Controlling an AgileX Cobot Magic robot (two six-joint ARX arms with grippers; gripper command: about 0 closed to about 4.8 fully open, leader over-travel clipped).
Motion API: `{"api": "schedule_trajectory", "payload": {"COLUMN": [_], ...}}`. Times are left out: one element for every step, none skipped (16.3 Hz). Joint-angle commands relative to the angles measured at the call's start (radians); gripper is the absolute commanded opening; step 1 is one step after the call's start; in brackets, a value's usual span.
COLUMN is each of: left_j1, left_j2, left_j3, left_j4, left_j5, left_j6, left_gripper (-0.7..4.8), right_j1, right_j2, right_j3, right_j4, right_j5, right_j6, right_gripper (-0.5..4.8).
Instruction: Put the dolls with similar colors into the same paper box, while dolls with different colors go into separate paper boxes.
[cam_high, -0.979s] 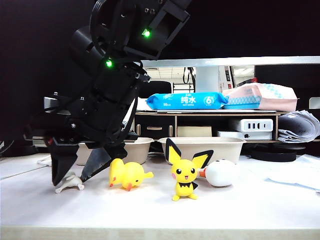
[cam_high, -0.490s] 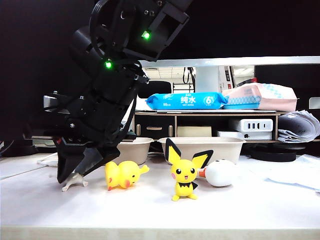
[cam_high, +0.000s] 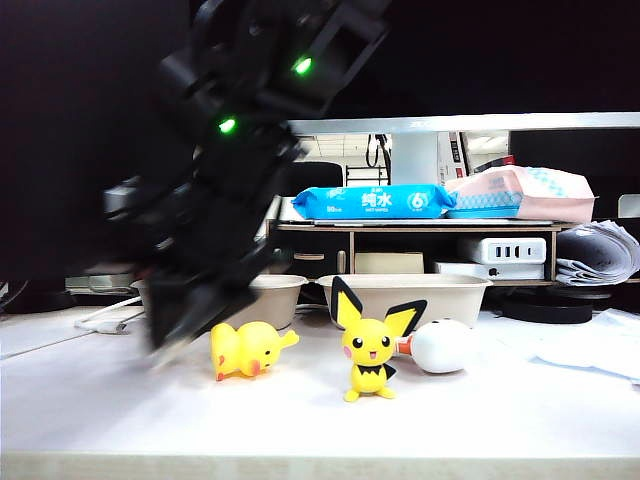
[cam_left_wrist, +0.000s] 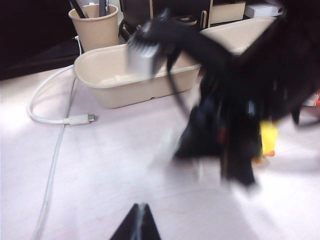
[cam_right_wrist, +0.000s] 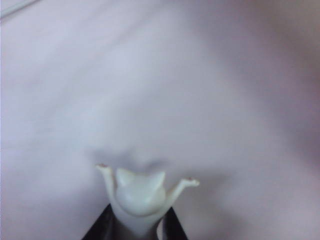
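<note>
My right gripper (cam_right_wrist: 138, 215) is shut on the tiny white doll (cam_right_wrist: 140, 192), whose head and arms stick out past the fingertips over the bare table. In the exterior view that arm reaches across to the left and is blurred; its gripper (cam_high: 175, 335) hangs just above the table beside the yellow duck-like doll (cam_high: 247, 350). The yellow mouse-like doll (cam_high: 371, 350) stands in the middle, with the round white doll (cam_high: 440, 346) lying to its right. Two paper boxes (cam_high: 272, 298) (cam_high: 410, 293) stand behind them. My left gripper (cam_left_wrist: 141, 215) is shut and empty, low over the table.
A beige pen cup (cam_left_wrist: 95, 27) stands behind the nearer paper box (cam_left_wrist: 125, 80). A white cable (cam_left_wrist: 55, 120) trails across the table. Shelves with wipes packets (cam_high: 375, 201) and stacked papers (cam_high: 598, 252) fill the background.
My right gripper has shut on the tiny white doll and lifted it off the table, shifting slightly right. The duck-like doll was nudged a little to the left.
</note>
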Motion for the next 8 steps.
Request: {"api": "schedule_trajectory", "payload": {"left_j1": [-0.034,-0.058,-0.08,-0.101,-0.116,-0.121,-0.121,-0.119], "left_j2": [-0.027,-0.043,-0.063,-0.084,-0.112,-0.151,-0.166,-0.166], "left_j3": [0.001,0.001,0.001,0.001,0.001,0.001,0.001,0.001], "left_j4": [0.006,0.005,0.005,0.005,0.005,0.005,0.018,0.021], "left_j5": [0.0,0.0,0.0,0.0,0.001,0.002,0.0,0.0], "left_j6": [0.0,0.0,0.0,0.0,0.0,0.0,0.0,0.0], "left_gripper": [-0.05,-0.05,-0.05,-0.05,-0.05,-0.05,-0.05,-0.05], "right_j1": [-0.05,-0.069,-0.101,-0.129,-0.161,-0.206,-0.249,-0.288], "right_j2": [-0.097,-0.123,-0.158,-0.183,-0.201,-0.211,-0.211,-0.209], "right_j3": [0.003,0.003,0.003,0.003,0.003,0.003,0.003,0.0], "right_j4": [-0.04,-0.049,-0.064,-0.072,-0.074,-0.079,-0.091,-0.098], "right_j5": [0.053,0.052,0.054,0.066,0.081,0.093,0.094,0.095], "right_j6": [0.001,0.001,0.0,0.0,0.0,-0.001,-0.001,-0.002], "right_gripper": [0.48,0.49,0.49,0.49,0.49,0.49,0.49,0.49]}}
